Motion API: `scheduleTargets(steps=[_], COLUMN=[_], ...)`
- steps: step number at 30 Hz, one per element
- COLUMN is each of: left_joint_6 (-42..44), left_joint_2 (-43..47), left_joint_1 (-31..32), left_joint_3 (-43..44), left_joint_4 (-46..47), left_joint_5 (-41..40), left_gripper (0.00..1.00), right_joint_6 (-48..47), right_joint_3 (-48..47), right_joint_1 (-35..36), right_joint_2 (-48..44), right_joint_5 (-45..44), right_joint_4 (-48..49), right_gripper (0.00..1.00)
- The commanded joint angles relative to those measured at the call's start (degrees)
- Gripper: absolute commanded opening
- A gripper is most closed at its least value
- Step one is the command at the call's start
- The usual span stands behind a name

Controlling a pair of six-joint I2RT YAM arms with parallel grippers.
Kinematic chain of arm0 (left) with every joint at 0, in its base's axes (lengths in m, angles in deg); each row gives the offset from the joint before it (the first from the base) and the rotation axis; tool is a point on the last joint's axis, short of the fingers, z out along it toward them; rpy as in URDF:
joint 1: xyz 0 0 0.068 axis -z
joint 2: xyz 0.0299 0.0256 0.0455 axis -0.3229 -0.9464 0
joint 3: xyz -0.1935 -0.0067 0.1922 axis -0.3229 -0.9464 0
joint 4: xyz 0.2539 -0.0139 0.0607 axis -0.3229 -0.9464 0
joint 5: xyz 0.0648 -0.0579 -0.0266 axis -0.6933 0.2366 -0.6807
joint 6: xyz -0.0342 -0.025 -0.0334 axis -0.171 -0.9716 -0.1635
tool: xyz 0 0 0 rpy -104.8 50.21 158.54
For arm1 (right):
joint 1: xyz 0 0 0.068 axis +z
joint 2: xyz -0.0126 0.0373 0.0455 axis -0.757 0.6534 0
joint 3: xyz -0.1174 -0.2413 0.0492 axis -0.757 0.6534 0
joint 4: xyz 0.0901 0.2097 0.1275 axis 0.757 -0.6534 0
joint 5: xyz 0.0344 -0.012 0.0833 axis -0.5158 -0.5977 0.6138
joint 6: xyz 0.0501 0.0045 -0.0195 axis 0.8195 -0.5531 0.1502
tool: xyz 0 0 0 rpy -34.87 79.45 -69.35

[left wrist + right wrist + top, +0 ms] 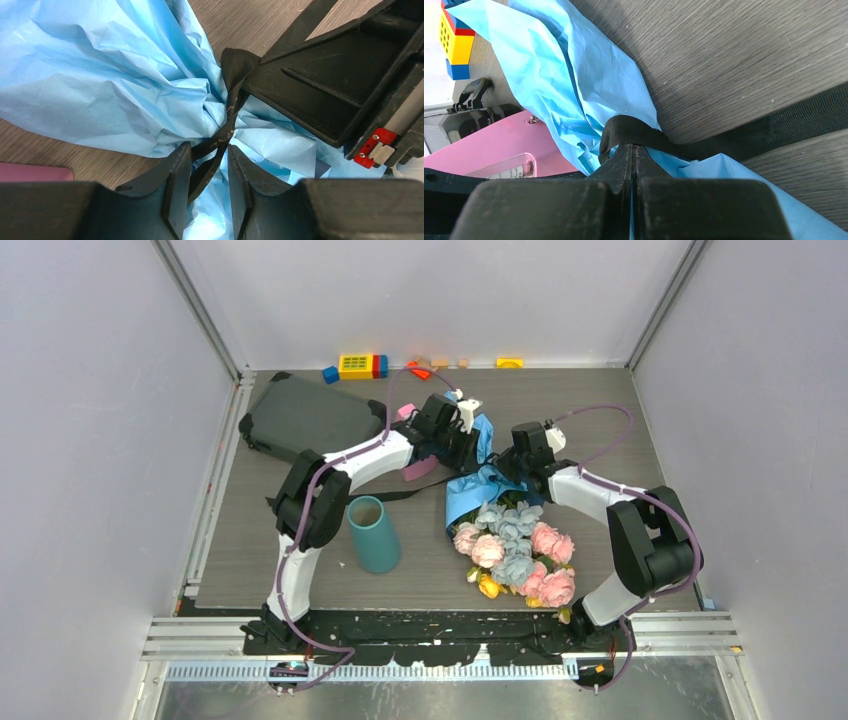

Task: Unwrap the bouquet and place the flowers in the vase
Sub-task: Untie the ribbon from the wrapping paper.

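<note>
Grey wood-grain table (250, 550), pale walls (90, 440), toy blocks (357, 365) behind bouquet (510, 540)

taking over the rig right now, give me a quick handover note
Left end effector open, fingers either side of the black ribbon.
Right end effector shut on that ribbon.
Bouquet lies on the table, blue paper wrap tied on; teal vase upright to its left, no flowers in it.
Done: nothing unwrapped yet.
Left: untie ribbon, strip wrap, put flowers in vase.
</note>
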Motion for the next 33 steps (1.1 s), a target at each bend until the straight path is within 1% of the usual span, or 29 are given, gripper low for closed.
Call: scheduleTargets(steps=[1, 14, 20, 24, 28, 33], left_joint_6=[-0.5, -0.9, -1.7, -1.9, -2.0, -2.2], left_joint_2=[-0.3, 1.7, 1.8, 1.6, 0.9, 0.9], left_joint_1=[-0.4, -1.3, -1.5, -1.5, -1.5, -1.6], left_joint_3=[1.3, 0.4, -0.2, -0.3, 0.0, -0.2], left_joint_4=[2.9, 3.9, 4.9, 5.3, 5.4, 5.6], left_joint_5=[1.2, 1.4, 4.1, 4.2, 4.3, 4.5], left_gripper=[0.34, 0.34, 0.37, 0.37, 0.33, 0.23], right_joint_6=[0.4, 0.2, 0.2, 0.2, 0.1, 0.1], right_joint_3=[-0.3, -0.9, -1.1, -1.2, -1.2, -0.9], right_joint_1=[-0.4, -0.4, -0.4, -0.4, -0.4, -0.5], right_joint_2=[-1.2, 0.1, 0.5, 0.5, 0.4, 0.3], right_joint_5=[-1.0, -0.2, 0.2, 0.3, 0.3, 0.2], right_joint_4=[2.7, 2.8, 2.8, 2.7, 2.6, 2.5], right_gripper=[0.0, 0.0, 0.0, 0.0, 0.0, 0.0])
